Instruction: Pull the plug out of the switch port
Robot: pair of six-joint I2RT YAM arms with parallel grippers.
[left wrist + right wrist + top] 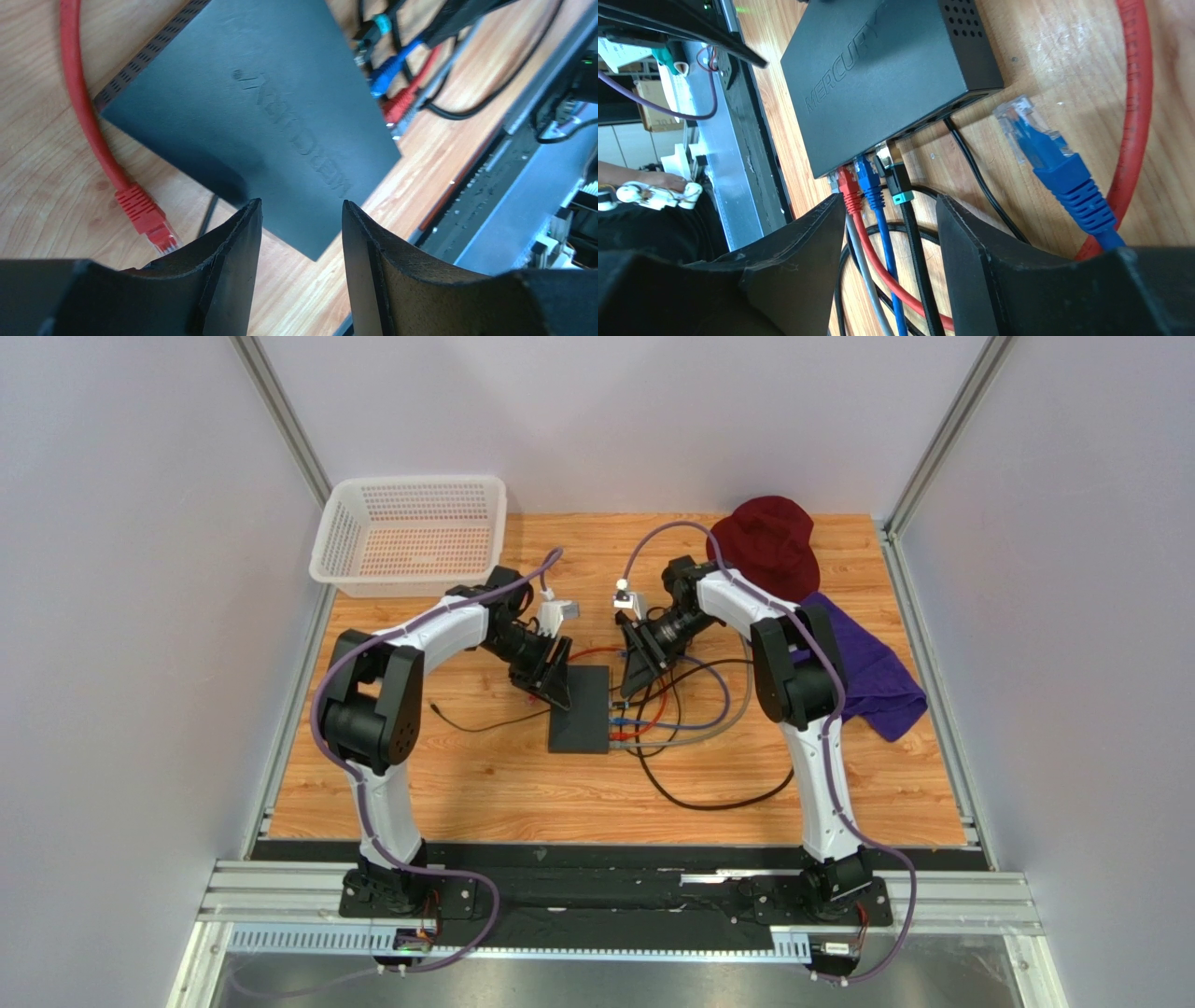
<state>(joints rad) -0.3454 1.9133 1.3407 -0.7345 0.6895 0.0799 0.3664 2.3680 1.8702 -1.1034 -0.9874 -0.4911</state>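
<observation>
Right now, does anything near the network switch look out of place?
Yes. A blue plug lies loose on the table beside the switch, and a red plug lies loose by another edge; neither is plugged in.

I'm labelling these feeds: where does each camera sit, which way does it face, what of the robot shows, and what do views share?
Top external: above and behind the robot, looking down at the table; whole left arm and right arm show, flanking the switch.
Left wrist: faces the switch's top and a loose red plug; left gripper open in front.
Right wrist: faces the port edge and plugged cables; right gripper open in front.
Shared: the switch, in all three.
</observation>
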